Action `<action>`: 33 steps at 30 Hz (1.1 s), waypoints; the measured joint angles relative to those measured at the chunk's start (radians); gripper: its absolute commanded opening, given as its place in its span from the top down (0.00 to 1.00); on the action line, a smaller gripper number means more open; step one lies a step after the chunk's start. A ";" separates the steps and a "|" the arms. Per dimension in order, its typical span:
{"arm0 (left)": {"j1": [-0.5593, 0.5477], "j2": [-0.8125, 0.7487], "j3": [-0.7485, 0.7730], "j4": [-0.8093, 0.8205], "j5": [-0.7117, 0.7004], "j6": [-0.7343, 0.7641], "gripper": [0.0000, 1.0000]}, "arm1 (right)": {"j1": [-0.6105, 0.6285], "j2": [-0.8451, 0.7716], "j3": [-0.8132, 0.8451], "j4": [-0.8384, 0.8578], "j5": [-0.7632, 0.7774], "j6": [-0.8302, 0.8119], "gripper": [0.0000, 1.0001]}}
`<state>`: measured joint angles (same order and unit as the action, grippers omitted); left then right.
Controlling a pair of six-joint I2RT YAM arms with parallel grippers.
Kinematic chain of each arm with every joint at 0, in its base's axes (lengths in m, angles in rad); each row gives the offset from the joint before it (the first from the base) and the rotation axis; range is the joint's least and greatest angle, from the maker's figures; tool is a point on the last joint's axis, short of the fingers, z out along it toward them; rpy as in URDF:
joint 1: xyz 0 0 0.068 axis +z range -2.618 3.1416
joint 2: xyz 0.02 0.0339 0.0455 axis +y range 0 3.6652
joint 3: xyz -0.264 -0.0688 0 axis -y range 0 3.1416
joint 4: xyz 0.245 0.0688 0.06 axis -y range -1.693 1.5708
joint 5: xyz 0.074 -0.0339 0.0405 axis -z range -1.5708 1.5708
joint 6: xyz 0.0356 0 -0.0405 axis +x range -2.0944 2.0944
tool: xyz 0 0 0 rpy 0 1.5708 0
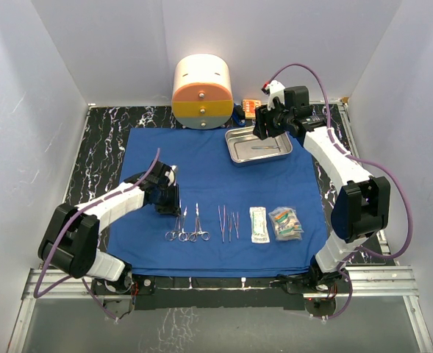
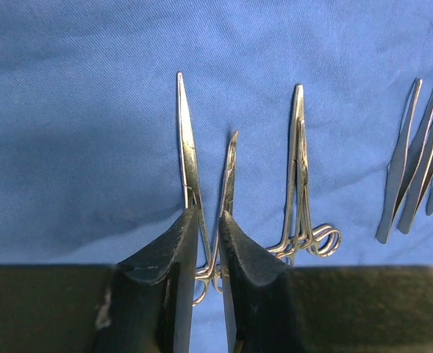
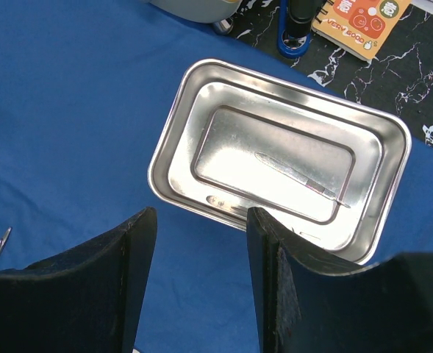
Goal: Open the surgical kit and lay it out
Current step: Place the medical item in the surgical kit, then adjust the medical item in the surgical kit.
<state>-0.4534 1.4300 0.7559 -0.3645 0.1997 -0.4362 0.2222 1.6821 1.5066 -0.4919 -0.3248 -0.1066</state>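
The left claw (image 2: 209, 213) is straddling the scissors (image 2: 188, 158) near their rings, fingers almost together; whether it is pinching them or clear of them is hard to tell. It should be opening fully and lifting straight up, so nothing is dragged askew. The right claw (image 3: 201, 215) is hanging released over the steel tray (image 3: 181, 129), where one scalpel (image 3: 297, 175) is lying. The blue cloth (image 1: 201, 162) is lying flat, with gleaming instruments lining up on its near side.
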 measured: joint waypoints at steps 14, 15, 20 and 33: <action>-0.028 -0.007 0.043 -0.017 -0.044 0.056 0.48 | 0.000 0.000 0.000 0.000 -0.006 0.000 0.50; -0.031 -0.007 0.043 -0.018 -0.047 0.060 0.49 | 0.000 0.000 0.000 0.000 -0.007 0.000 0.50; -0.050 -0.005 0.043 -0.018 -0.065 0.085 0.55 | 0.000 0.000 0.000 0.000 -0.009 0.000 0.50; -0.072 0.034 0.043 -0.028 -0.111 0.118 0.54 | 0.000 0.002 0.000 -0.001 -0.016 0.000 0.51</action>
<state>-0.5259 1.4635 0.7986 -0.3927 0.0887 -0.3183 0.2222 1.6844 1.5066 -0.4927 -0.3412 -0.1070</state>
